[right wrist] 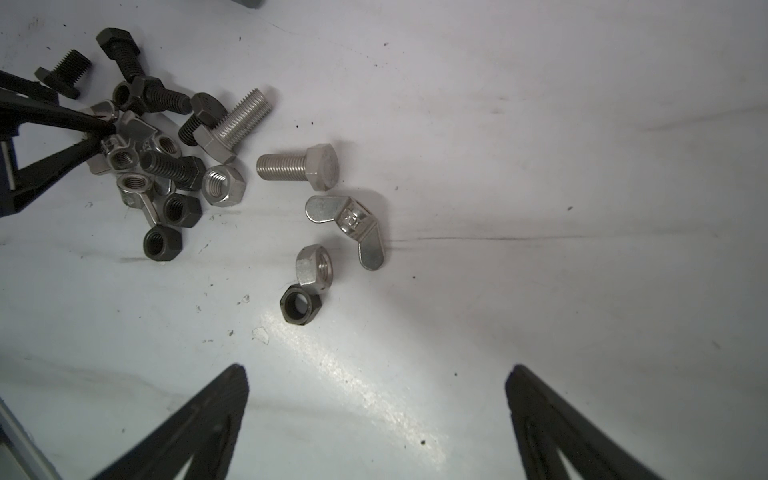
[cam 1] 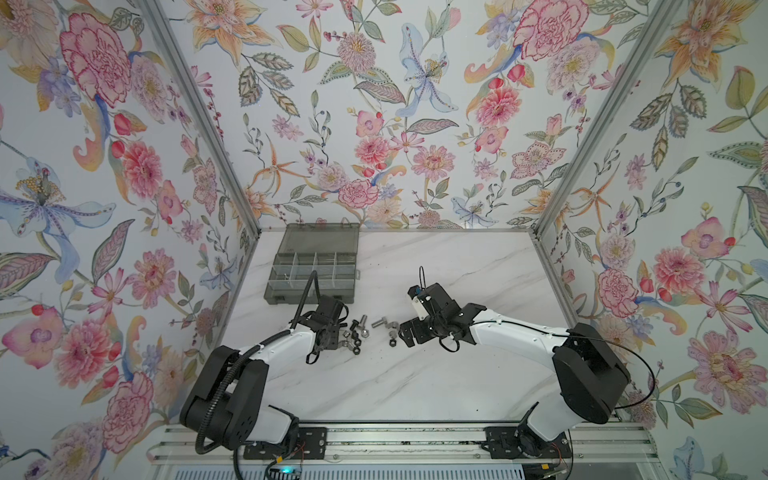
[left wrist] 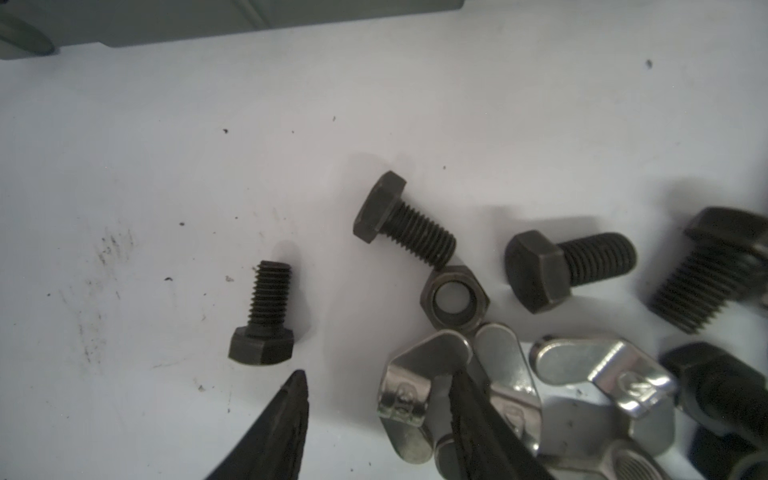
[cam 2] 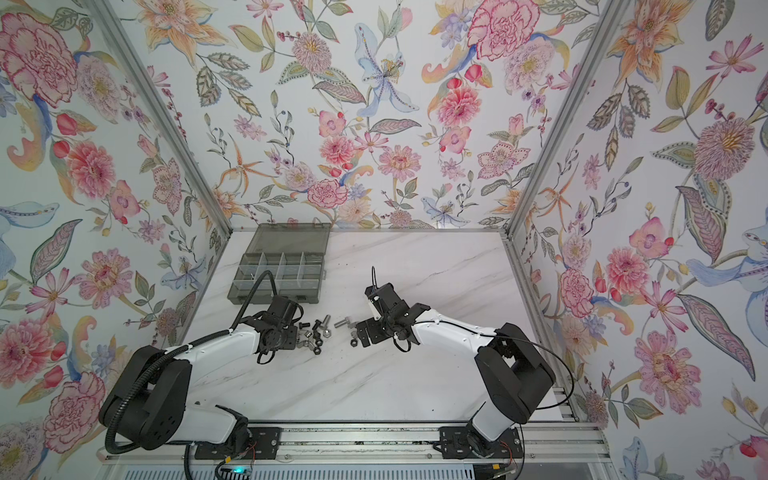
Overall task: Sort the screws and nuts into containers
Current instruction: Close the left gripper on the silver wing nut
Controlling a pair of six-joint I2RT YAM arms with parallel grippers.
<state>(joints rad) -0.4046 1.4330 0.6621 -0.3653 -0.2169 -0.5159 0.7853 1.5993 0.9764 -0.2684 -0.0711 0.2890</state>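
Screws and nuts lie in a loose pile (cam 1: 357, 332) (cam 2: 318, 332) on the marble table between my two grippers. In the left wrist view, black screws (left wrist: 401, 220) (left wrist: 262, 316) lie around a black hex nut (left wrist: 455, 297). My left gripper (left wrist: 378, 372) (cam 1: 338, 336) is low over the pile's left end, jaws apart, with a silver wing nut (left wrist: 411, 390) between them. One finger (left wrist: 469, 407) touches it; the other stands clear. My right gripper (right wrist: 376, 374) (cam 1: 405, 332) is wide open over bare table. Beyond it lie a silver screw (right wrist: 299, 166), a wing nut (right wrist: 349, 224) and two hex nuts (right wrist: 313, 268).
The smoky-grey organiser box (cam 1: 270, 286) (cam 2: 235, 286) stands at the back left with its lid folded back, its containers split by thin walls (cam 1: 314, 266). Floral walls close in the table on three sides. A rail (cam 1: 395, 444) runs along the near edge.
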